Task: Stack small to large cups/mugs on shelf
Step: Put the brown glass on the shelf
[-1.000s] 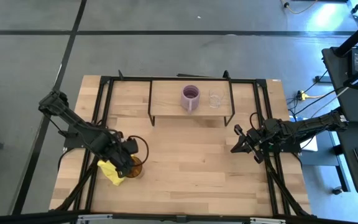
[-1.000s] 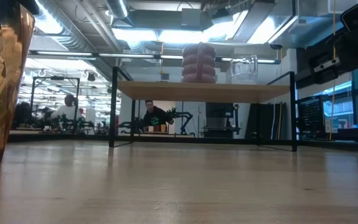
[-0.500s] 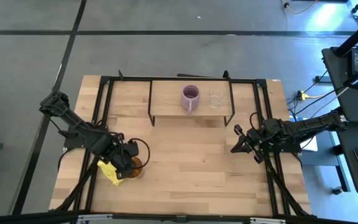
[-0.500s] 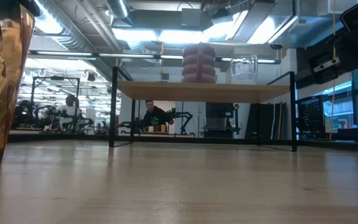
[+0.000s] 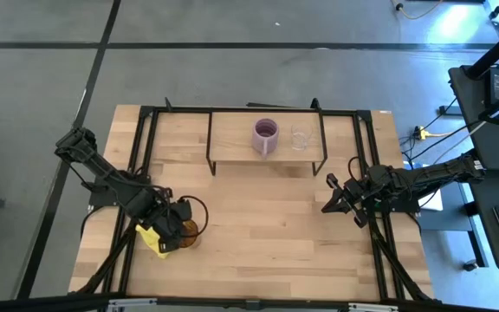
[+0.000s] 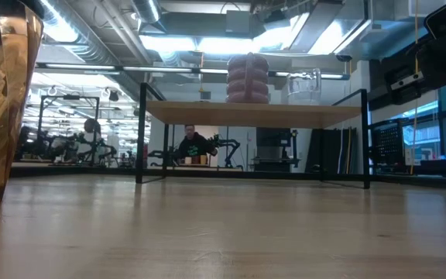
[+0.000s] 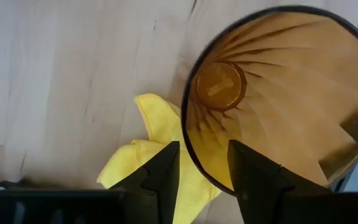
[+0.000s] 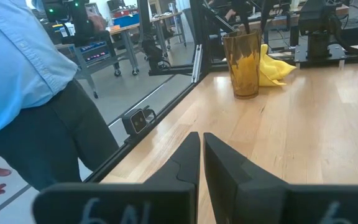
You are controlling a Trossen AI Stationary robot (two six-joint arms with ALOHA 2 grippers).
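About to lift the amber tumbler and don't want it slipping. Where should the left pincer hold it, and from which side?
Grip the rim wall of the amber tumbler from above, one finger inside and one outside. It stands upright with its mouth open upward, and the left pincer already straddles the rim on the side toward the yellow cloth. Its ribbed wall tapers toward the base, so a side squeeze would probably slip more.

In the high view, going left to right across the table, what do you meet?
Yellow cloth → left gripper over the amber ribbed glass tumbler → purple mug with a handle on the low wooden shelf → small clear glass cup → right gripper.
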